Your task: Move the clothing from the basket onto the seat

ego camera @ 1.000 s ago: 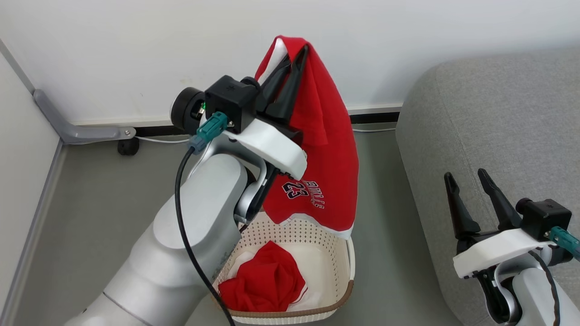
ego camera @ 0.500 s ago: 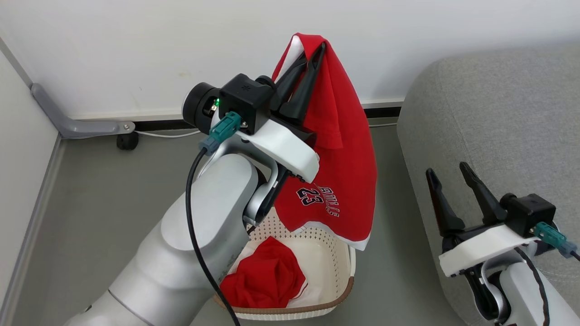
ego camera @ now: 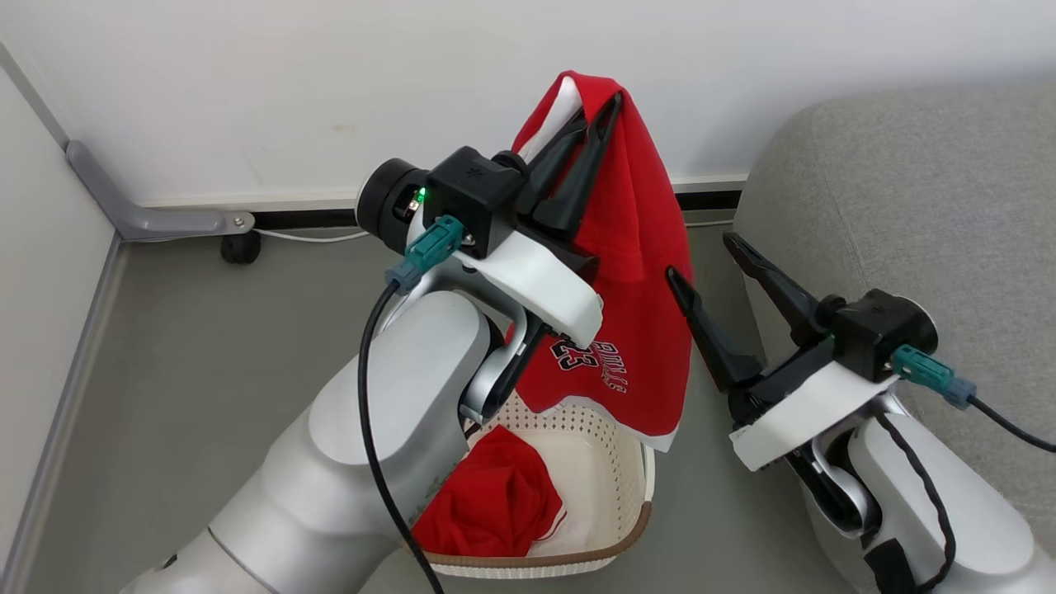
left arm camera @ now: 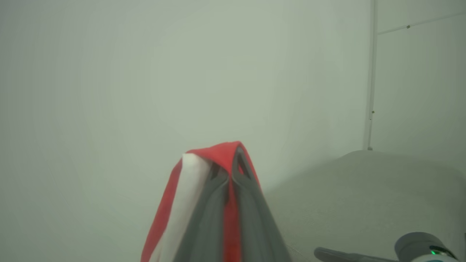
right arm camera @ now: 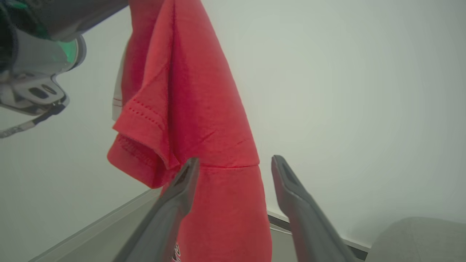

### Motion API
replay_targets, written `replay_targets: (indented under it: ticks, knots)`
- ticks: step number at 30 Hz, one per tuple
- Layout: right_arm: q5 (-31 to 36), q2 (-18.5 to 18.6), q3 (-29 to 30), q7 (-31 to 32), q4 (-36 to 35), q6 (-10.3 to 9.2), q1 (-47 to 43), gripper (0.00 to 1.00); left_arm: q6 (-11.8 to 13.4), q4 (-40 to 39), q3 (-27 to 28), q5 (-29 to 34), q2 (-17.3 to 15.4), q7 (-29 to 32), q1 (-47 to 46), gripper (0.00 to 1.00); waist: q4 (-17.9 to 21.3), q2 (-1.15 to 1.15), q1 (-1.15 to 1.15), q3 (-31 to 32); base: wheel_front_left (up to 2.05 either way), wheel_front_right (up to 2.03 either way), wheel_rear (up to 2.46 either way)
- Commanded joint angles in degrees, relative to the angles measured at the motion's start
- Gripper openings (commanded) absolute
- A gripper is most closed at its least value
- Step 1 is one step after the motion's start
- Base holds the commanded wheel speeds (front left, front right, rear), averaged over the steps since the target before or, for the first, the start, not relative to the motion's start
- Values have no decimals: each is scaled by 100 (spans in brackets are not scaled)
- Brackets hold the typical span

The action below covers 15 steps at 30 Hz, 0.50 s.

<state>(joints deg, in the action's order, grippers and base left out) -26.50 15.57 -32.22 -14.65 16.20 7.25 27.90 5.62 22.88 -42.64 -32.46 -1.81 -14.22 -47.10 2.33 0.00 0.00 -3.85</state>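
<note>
While the left end effector [ego camera: 601, 107] stands high in the upper middle of the frame, its two dark fingers are pressed tightly together on the top fold of a red shirt [ego camera: 639, 247], beside a strip of white trim. The shirt hangs loose from this grip in front of the white wall [ego camera: 247, 82]. Its lower hem, edged in white, comes down to the far rim of the basket [ego camera: 615, 546]; if it touches the rim I cannot tell. Dark lettering and the number 23 show on the lower part of the shirt.

The basket stands on the grey floor [ego camera: 206, 346] at the bottom middle of the frame, partly covered by the left arm. A second red garment [ego camera: 495, 503] lies crumpled inside it.

The right end effector [ego camera: 699, 255] is right of the middle, with its fingers spread wide and nothing held between them. One tip is at the right edge of the hanging shirt; whether it touches the cloth I cannot tell.

The grey sofa [ego camera: 907, 181] takes the right side of the frame, just behind the right end effector.
</note>
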Motion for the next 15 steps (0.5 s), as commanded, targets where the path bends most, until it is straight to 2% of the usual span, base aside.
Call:
replay_targets:
  ticks: [1,7,15]
  knots:
    - [-80,44,-132,-35,-51,24,177,100,57,-173,153,-60,-107,-53,-324,0,-19,0,0,1,0,0,0]
    - [-325,124,-785,-35,602,24,616,100,86,-252,-47,-169,-107,-65,-354,0,-119,0,0,-3,0,0,0]
    - [-572,-48,-1272,-35,1323,24,1151,100,97,-322,-403,-368,-107,-73,-388,0,-302,0,0,-5,0,0,0]
